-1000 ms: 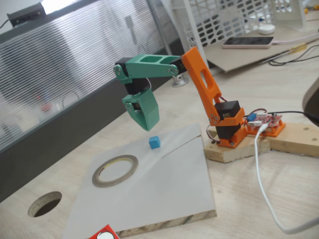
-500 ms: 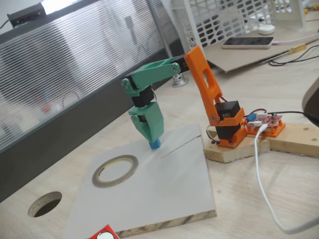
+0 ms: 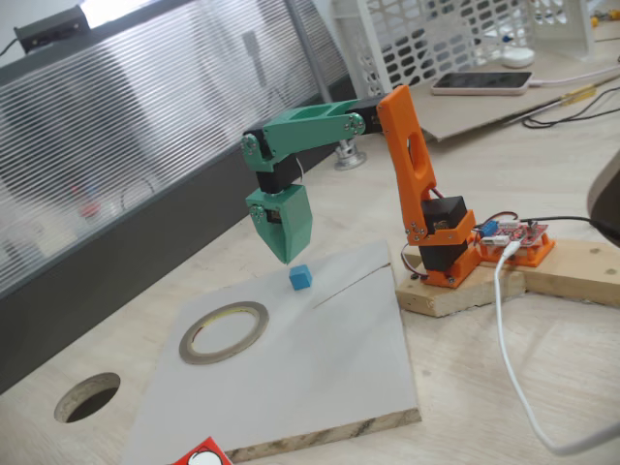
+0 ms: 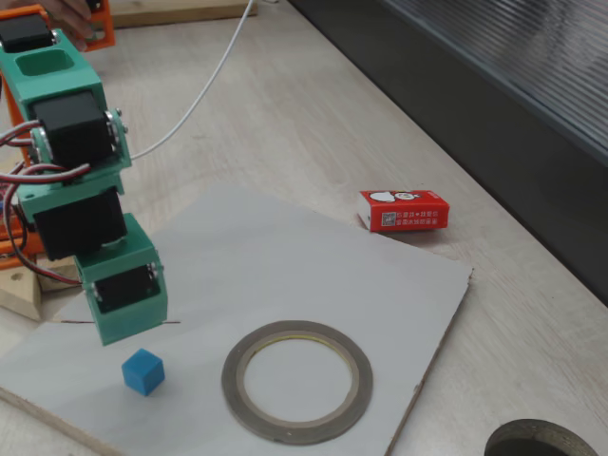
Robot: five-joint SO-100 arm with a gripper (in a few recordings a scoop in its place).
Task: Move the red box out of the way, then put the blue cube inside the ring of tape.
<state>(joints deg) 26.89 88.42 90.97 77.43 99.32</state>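
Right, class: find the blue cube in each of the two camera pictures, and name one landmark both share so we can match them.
A fixed view: the blue cube sits on the white board, centre, just under the green pincer.
Another fixed view: the cube lies lower left, below the pincer.
Shared landmark: the ring of tape beside it.

Pale wooden desk (image 3: 542, 387), ribbed translucent partition (image 3: 126, 126)

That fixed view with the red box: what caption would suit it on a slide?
Green gripper hovers just above the blue cube, beside the ring of tape; red box lies off the board.
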